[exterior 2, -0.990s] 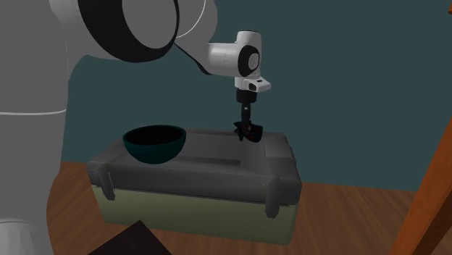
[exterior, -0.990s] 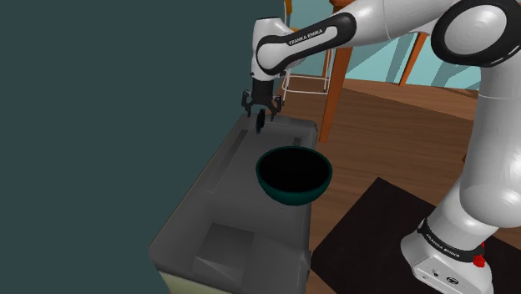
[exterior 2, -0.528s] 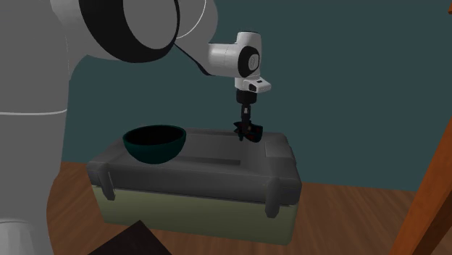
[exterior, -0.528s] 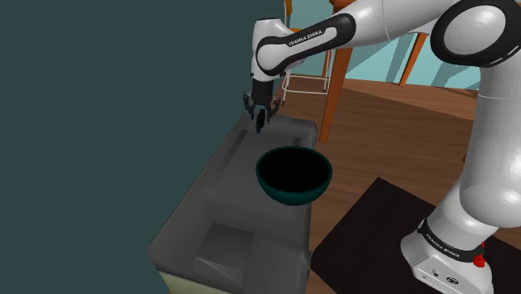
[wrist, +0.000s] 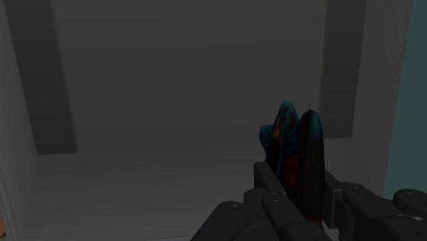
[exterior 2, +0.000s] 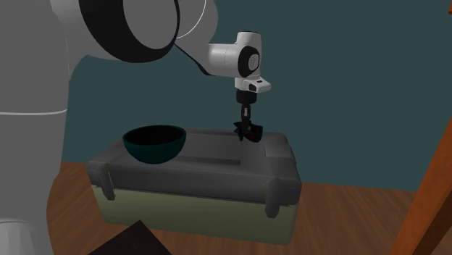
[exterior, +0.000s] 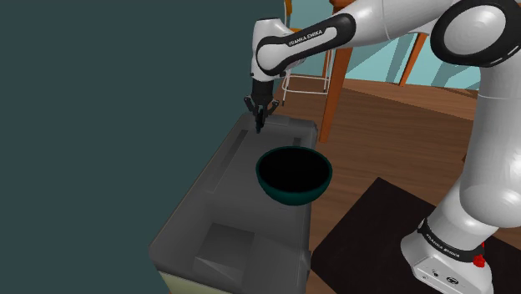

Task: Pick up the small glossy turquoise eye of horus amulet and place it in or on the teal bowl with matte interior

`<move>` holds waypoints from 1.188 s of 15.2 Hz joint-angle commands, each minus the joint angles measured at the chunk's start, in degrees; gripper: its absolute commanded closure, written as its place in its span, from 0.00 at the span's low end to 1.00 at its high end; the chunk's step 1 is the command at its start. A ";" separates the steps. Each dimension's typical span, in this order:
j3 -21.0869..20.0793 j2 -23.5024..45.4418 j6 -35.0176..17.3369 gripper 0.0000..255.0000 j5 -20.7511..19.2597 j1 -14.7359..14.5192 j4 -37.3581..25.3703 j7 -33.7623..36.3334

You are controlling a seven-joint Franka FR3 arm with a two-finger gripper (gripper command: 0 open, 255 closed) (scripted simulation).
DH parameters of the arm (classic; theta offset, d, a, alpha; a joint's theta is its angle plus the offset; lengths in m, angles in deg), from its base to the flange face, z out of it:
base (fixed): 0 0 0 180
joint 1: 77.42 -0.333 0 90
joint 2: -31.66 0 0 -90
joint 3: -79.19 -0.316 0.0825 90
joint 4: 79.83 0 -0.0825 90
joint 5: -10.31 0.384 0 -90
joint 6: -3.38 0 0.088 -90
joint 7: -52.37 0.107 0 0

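While the arm is reaching out over the far end of the grey case (exterior: 242,219), we are seeing the gripper (exterior: 260,118) pointing straight down above the lid (wrist: 171,103). Its fingers (wrist: 269,183) are standing only narrowly apart and are clamping the amulet (wrist: 295,147) between them. In the wrist view we are looking at the amulet edge-on. It is a thin upright piece with turquoise rims and dark orange-red faces, and it is sticking out past the fingertips toward the lid.

In the second exterior view the gripper is hanging just over the lid, toward that view's right end of the case. A small dark shape is showing at its tips, which we are taking for the amulet. We cannot tell whether that shape is touching the lid or hanging just clear of it.

The bowl (exterior: 293,193) is sitting upright on the lid, near the gripper but apart from it. In the shoulder view it is lying below and to the right of the gripper, and in the second exterior view it is sitting at the case's left end. Its outer wall is showing dark teal and its inside is looking almost black. The case is showing a grey top over a pale olive base, and it is resting on a wooden floor (exterior: 392,125).
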 commanded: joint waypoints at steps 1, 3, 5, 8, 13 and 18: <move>0.00 0.01 -0.02 1.00 0.00 0.00 0.01 0.00; -0.05 -0.42 1.35 1.00 0.12 0.01 -0.94 -0.05; -0.09 -0.79 2.74 1.00 0.21 0.02 -1.98 -0.10; -0.15 -1.26 4.86 1.00 0.35 0.01 -3.63 -0.16; -0.24 -1.81 8.48 1.00 0.50 -0.03 -6.72 -0.22; -0.30 -2.03 12.24 1.00 0.58 -0.13 -10.27 -0.25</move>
